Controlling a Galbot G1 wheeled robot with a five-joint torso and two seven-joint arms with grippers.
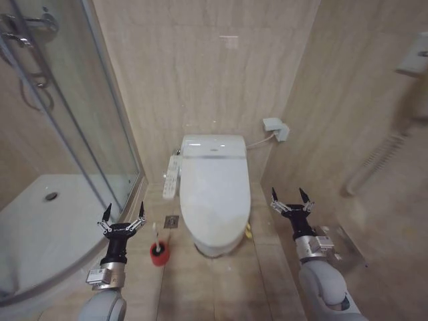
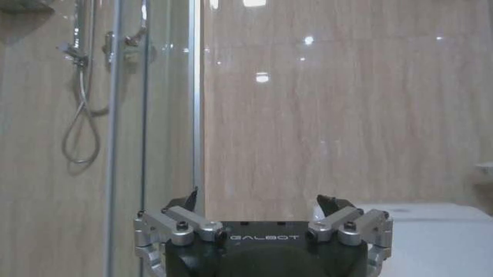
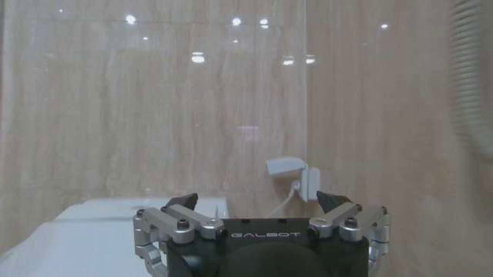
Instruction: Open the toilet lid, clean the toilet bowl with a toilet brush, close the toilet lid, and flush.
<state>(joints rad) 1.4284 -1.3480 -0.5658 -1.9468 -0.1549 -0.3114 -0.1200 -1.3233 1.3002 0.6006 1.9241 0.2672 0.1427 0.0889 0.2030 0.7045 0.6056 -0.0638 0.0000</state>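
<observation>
The white toilet lid (image 1: 214,190) lies shut over the toilet bowl, which is hidden beneath it; a long white button panel (image 1: 172,177) runs along the toilet's left side. A yellow strap (image 1: 249,231) shows on the floor at the toilet's right side. On the floor to the toilet's left stands the toilet brush (image 1: 157,237) in its small red holder cup (image 1: 159,255). My left gripper (image 1: 124,211) hangs open just left of the brush, empty. Right of the toilet, my right gripper (image 1: 289,196) is open and empty too. Both point toward the back wall.
A glass shower enclosure (image 1: 80,120) with a curved white tray (image 1: 47,221) fills the left. A floor drain (image 1: 172,221) lies by the toilet. A wall socket box (image 1: 276,128) with a cable sits right of the tank, and a white ribbed hose (image 1: 378,157) hangs on the right wall.
</observation>
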